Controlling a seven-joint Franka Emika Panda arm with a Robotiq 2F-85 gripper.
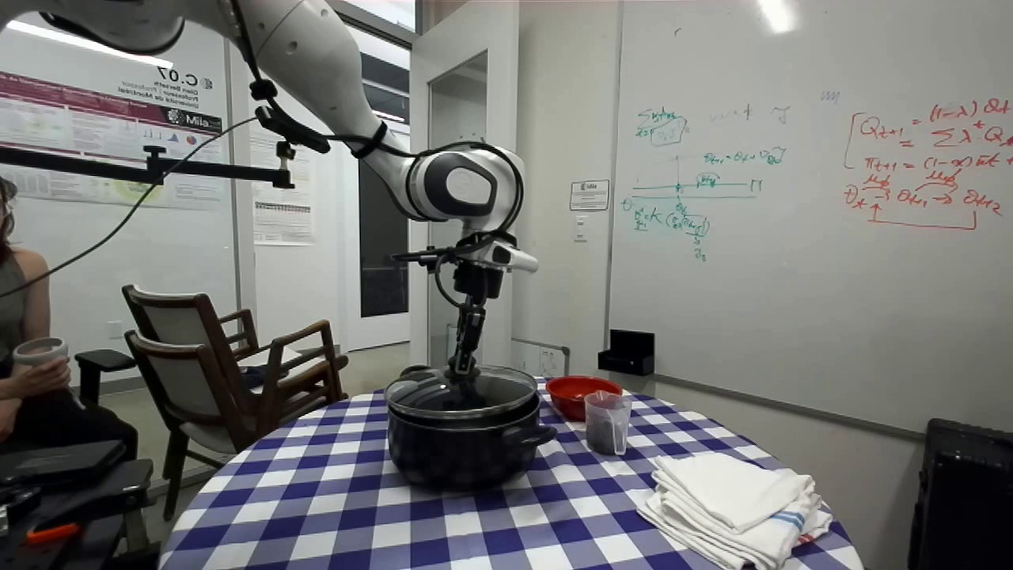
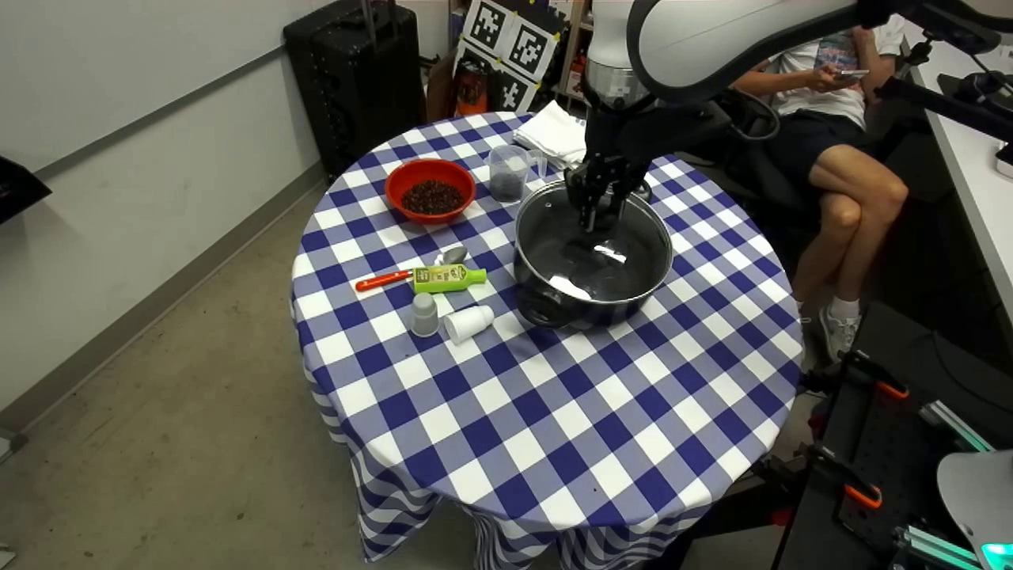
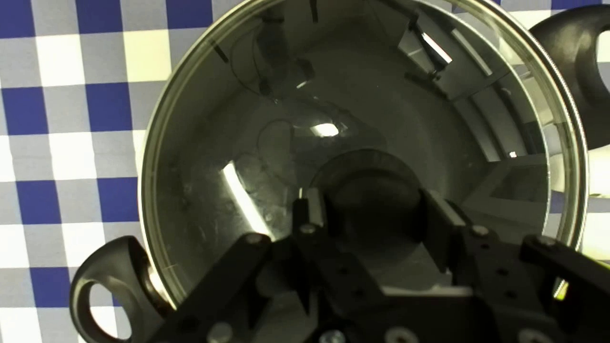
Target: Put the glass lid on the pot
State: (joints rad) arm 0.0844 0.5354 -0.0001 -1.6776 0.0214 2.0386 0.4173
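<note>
The whiteboard (image 1: 791,317), marked in green and red ink, was the biggest thing I could see. Next came the round surface (image 2: 554,443), covered in blue and white check, and my arm (image 1: 309,63), arching in above it with the wrist turned down over the pot (image 1: 459,459). That pot was black, wide and low, its side handles (image 3: 572,81) standing out at opposite edges in the wrist view.

The glass lid (image 2: 586,265) was right over the pot's mouth. In the wrist view its metal rim (image 3: 579,181) overhung the pot toward the right, a strip of check showing through the glass. In an exterior view it looked slightly above the pot's own edge — whether the two touched anywhere, I could not tell.

The white towels (image 1: 732,507) sat folded in a stack near the surface's edge. The red bowl (image 2: 431,219), with dark brown bits (image 2: 431,196) inside, stood near the pot, and the clear measuring jug (image 1: 609,404) stood between those two.

Smaller again were a green bottle (image 2: 447,279) on its side, a red handle (image 2: 384,280) meeting one end of it, and two pale containers (image 2: 469,323), one upright, one lying down. Then the fingers (image 3: 441,238) — clenched on the dark knob (image 3: 371,190) at the lid's centre, one either side.
</note>
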